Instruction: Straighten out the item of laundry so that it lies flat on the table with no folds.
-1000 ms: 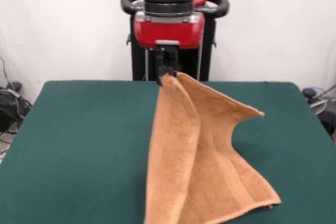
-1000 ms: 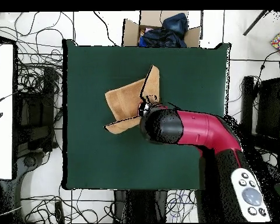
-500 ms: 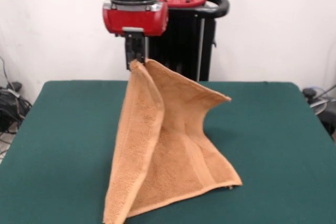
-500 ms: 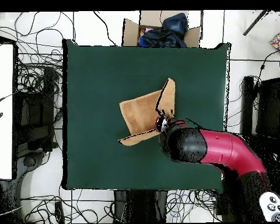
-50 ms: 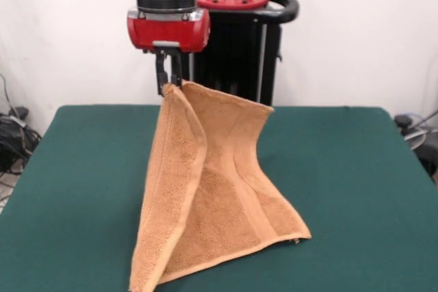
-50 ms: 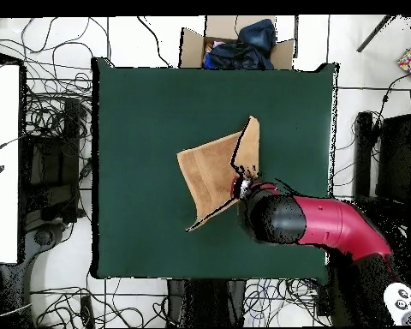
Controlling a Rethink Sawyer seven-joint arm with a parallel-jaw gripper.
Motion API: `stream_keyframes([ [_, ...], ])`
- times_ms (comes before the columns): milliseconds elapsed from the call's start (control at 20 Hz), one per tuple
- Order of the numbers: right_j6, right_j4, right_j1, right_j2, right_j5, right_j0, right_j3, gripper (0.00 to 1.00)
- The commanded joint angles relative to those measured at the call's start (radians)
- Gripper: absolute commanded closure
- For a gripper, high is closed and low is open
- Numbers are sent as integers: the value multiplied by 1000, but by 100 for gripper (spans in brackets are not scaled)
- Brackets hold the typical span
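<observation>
My hand pinches 1 corner of the towel, now carried further left, the far flap drooping; its near edge rests on the desk, folds remaining.

We see the orange-tan towel near the middle of the green table, bunched and peaked. The red arm comes in from four o'clock, its end over the towel's right edge.
</observation>
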Motion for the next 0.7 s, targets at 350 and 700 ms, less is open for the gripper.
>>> stream_keyframes([
  [350, -64, -10, 12, 129, 25, -25, 102, 0],
  [700, -75, 14, 30, 182, 20, -84, 124, 0],
])
